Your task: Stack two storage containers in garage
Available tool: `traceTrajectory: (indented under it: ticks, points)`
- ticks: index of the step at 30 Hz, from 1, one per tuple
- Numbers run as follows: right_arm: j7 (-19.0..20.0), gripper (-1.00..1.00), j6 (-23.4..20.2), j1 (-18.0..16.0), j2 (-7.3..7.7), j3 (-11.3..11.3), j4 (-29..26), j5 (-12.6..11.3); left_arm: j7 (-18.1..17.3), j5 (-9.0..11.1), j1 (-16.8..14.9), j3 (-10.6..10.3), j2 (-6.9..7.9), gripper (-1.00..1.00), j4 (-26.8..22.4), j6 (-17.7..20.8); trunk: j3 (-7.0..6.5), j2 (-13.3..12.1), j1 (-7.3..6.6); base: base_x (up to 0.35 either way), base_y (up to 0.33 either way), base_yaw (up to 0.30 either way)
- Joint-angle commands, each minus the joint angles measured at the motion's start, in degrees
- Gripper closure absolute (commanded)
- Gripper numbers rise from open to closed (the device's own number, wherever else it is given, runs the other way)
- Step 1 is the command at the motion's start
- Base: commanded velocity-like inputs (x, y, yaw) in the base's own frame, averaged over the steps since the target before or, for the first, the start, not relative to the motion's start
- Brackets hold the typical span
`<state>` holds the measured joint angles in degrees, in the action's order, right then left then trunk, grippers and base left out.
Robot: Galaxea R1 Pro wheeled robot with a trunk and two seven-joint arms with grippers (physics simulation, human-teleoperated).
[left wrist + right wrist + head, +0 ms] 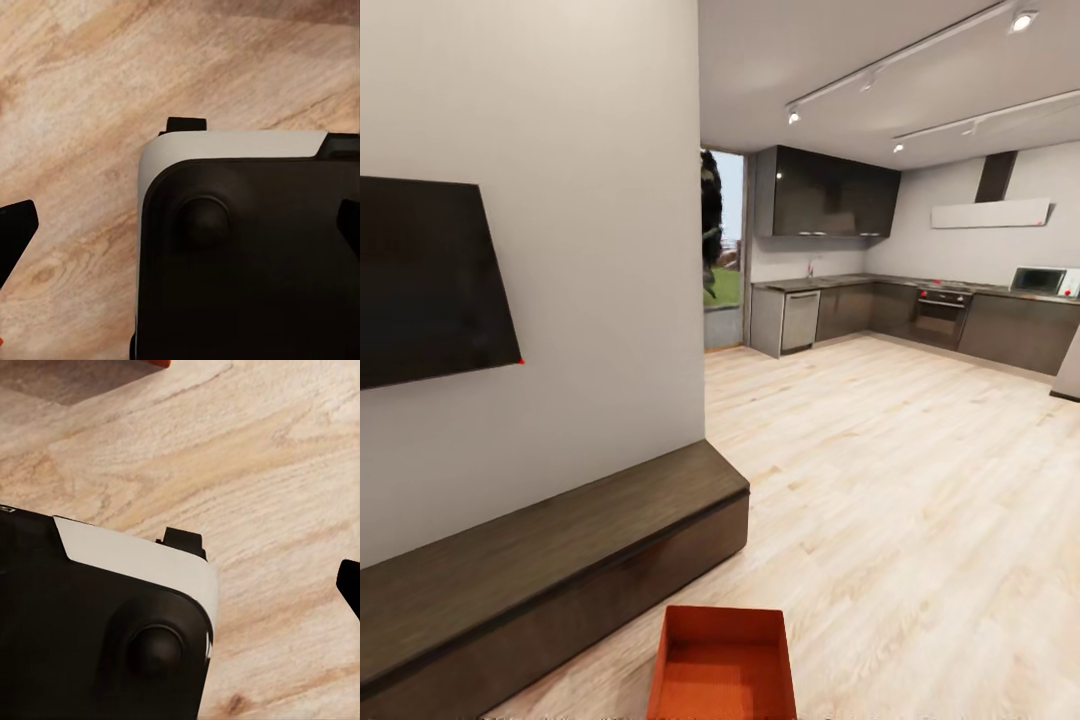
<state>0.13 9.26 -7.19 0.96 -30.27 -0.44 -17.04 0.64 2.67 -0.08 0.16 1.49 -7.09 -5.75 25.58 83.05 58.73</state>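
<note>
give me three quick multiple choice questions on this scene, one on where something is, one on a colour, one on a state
1. Where does the storage container lie?
A. on the wood floor beside the low cabinet
B. on top of the low cabinet
C. on the kitchen counter

2. What colour is the container?
A. blue
B. orange-red
C. white

3. What state is the container in?
A. closed with a lid
B. tipped on its side
C. upright, open-topped and empty

Answers:
1. A: the head view shows it on the wood floor, just off the end of the low cabinet.
2. B: its walls and base are orange-red.
3. C: its bare inner base shows from above, with no lid.
</note>
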Motion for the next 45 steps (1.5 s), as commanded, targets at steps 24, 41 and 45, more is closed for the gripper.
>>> traceTrajectory:
  ticks: [24, 41, 45]
  points:
    - [0.51, -1.00, -0.03, -0.02, -0.19, -0.17, 0.53, -0.60, 0.06, 0.30, -0.01, -0.33, 0.10, -1.00, -0.03, -0.14, 2.30, 0.03, 0.00, 0.000, 0.000, 0.000]
    - [0.55, -1.00, -0.03, -0.02, -0.20, -0.13, 0.53, -0.63, 0.06, 0.26, -0.01, -0.33, 0.09, -1.00, -0.03, -0.14, 3.20, 0.03, 0.00, 0.000, 0.000, 0.000]
    - [0.57, -1.00, -0.03, -0.02, -0.23, -0.10, 0.53, -0.63, 0.06, 0.24, -0.01, -0.33, 0.09, -1.00, -0.03, -0.14, 3.57, 0.03, 0.00, 0.000, 0.000, 0.000]
